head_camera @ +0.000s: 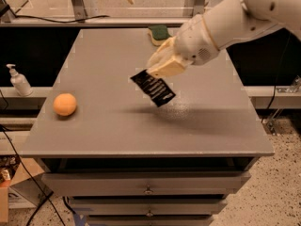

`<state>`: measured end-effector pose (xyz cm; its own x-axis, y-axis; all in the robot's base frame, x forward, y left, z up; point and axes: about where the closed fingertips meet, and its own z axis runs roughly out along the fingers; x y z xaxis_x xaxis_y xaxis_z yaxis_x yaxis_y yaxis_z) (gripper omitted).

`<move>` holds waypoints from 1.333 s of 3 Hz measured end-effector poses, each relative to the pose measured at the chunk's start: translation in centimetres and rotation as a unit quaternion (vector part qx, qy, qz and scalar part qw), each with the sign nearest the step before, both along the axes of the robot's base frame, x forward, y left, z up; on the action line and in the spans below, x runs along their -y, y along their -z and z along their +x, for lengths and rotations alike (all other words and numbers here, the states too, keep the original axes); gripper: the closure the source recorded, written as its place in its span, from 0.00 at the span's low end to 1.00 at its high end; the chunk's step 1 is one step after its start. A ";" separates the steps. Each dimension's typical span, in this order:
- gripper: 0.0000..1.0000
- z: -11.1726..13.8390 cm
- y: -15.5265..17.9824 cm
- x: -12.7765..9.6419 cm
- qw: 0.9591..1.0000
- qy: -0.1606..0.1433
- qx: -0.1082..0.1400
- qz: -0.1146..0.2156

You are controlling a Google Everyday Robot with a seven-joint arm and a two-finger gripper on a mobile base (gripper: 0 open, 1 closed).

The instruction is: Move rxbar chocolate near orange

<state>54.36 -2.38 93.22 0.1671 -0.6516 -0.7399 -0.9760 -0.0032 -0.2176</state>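
Jaws are clamped on the rxbar (153, 88), gripper (161, 68) held over the table (108, 55); pickup is done, orange (65, 104) well apart, carrying and placing are left.

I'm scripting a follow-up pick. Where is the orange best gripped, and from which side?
Take the orange across its widest middle, from straight above. It is a round ball resting free near the left edge of the table, so level sides would slip. The gripper, above mid-table, is shut on the rxbar chocolate.
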 end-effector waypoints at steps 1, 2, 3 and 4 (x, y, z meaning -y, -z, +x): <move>1.00 -2.3 0.5 -5.7 0.997 -0.070 -0.009 0.035; 1.00 -4.3 0.3 -10.6 0.989 -0.133 -0.010 0.065; 0.82 -5.0 1.5 -14.2 0.983 -0.167 -0.017 0.075; 0.59 -4.7 3.2 -16.2 0.982 -0.178 -0.021 0.064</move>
<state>49.62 13.78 89.99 0.3345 -0.4587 -0.8232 -0.9263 -0.3208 -0.1976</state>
